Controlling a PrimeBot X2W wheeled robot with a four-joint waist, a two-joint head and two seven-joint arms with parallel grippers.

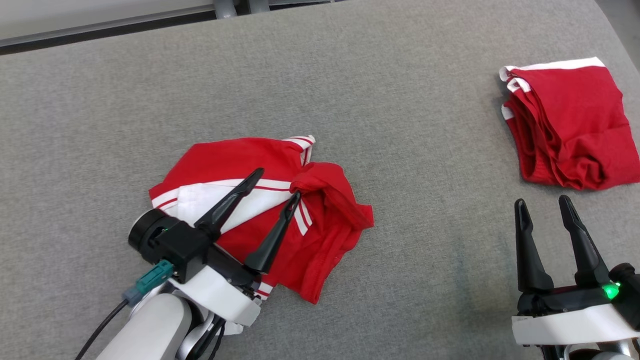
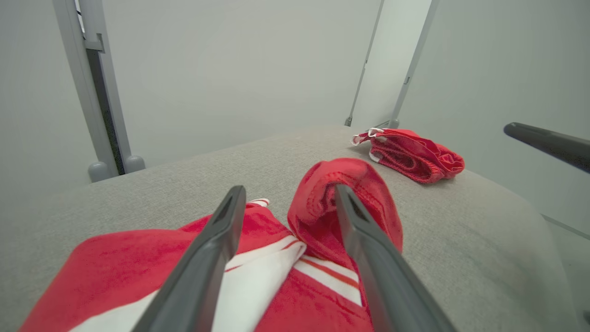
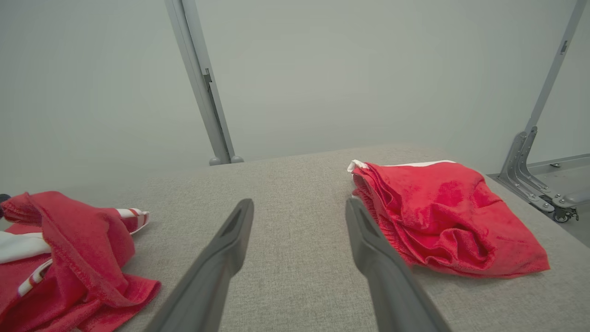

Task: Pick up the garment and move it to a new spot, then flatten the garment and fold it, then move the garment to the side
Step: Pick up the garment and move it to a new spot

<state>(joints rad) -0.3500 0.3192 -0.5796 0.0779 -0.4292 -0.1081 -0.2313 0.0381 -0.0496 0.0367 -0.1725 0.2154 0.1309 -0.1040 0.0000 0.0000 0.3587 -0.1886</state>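
Black and long, the two fingers of my left gripper [image 1: 278,184] stand spread apart at the near left, slanting up and to the right above the crumpled red garment with white stripes [image 1: 330,220]. They are released, with nothing pinched between them. In the left wrist view one fingertip sits right at a raised roll of the red cloth. I cannot tell whether it touches.

At the near right my right gripper [image 1: 542,201] points straight away from me, its fingers also parted and empty, hanging over bare covering. It is well apart from the left one.

The garment lies bunched on the grey woven fabric surface [image 1: 350,75], left of centre and near my edge. A white panel and thin stripes show on its left half, and a loose red flap is folded over on its right. A striped corner pokes out at its far side.

Further off, at the right edge, lies a folded red garment with white trim [image 1: 570,130], a tidy stack just beyond the right gripper's tips and well apart from the crumpled one.

Beyond the surface's far edge stand grey metal posts [image 1: 225,6] against a pale wall [image 3: 322,69].
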